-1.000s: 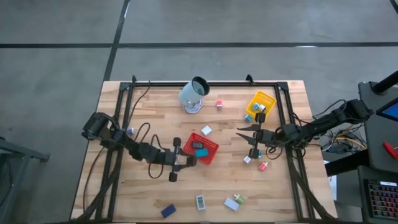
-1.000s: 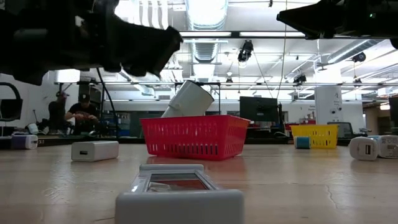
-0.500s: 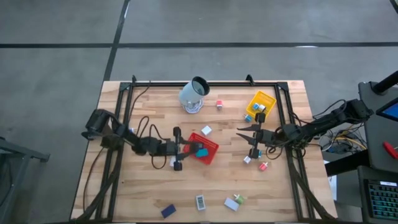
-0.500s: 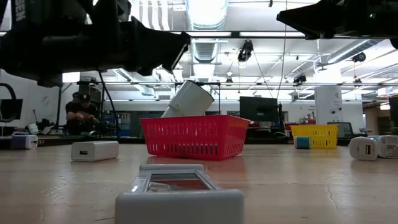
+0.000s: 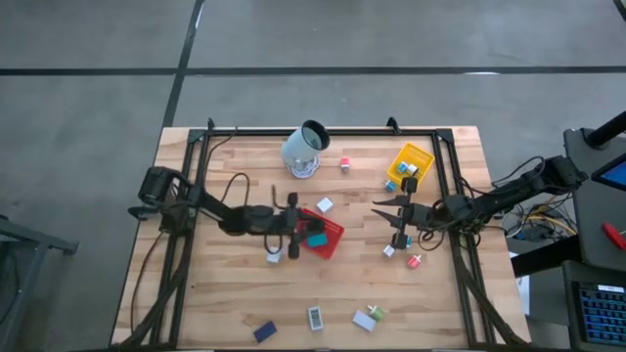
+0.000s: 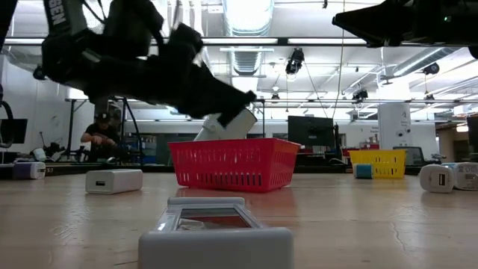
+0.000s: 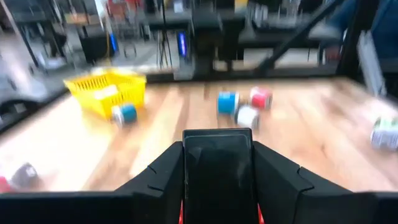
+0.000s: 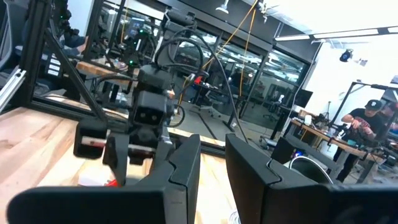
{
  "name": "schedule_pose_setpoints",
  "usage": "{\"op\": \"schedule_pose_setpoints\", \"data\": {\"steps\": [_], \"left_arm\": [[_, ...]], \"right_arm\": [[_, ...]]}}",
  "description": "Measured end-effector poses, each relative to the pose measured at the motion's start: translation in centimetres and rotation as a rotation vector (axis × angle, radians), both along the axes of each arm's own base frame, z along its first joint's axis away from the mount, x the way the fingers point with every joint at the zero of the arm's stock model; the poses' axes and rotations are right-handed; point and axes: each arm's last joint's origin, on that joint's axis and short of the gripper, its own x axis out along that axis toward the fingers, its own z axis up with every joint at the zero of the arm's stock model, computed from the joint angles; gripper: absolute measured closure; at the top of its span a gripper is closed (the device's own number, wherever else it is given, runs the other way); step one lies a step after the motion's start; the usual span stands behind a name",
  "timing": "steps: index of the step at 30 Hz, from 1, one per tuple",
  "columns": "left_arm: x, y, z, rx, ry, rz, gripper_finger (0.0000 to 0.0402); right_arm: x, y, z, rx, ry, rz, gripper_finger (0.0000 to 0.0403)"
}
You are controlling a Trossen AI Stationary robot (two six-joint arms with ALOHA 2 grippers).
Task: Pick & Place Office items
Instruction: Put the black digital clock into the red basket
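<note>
Bare table (image 5: pixel 225 293) beside red tray (image 5: pixel 331 238)

Two mesh trays (image 5: pixel 410 159), one cup (image 5: pixel 304 149), two arms (image 5: pixel 220 209), roughly a dozen small office items (image 5: pixel 315 318).

Both arms are dark, near-black, built of slim links joined by bulky cylindrical joints. Black cables loop loosely beside the left arm (image 5: pixel 210 210) and trail behind the right arm (image 5: pixel 499 200). The left arm's housing carries white lettering, only partly legible. Each wrist ends in two flat, angular, matte black fingers (image 8: pixel 180 165)
</note>
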Motion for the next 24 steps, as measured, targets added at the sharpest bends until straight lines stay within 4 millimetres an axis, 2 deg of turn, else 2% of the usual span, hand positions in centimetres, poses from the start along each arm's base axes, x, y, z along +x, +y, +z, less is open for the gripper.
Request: {"op": "schedule_pose_setpoints", "data": {"steps": [13, 24], "left_arm": [[3.0, 0.2, 0.1, 0.026, 0.321, 0.017, 0.0253], [3.9, 0.5, 0.6, 0.030, 0.542, 0.019, 0.0253]], "right_arm": [[0.0, 0.0, -0.1, -0.003, 0.010, 0.000, 0.0330], [0.0, 0.0, -0.1, -0.002, 0.014, 0.000, 0.0330]]}}
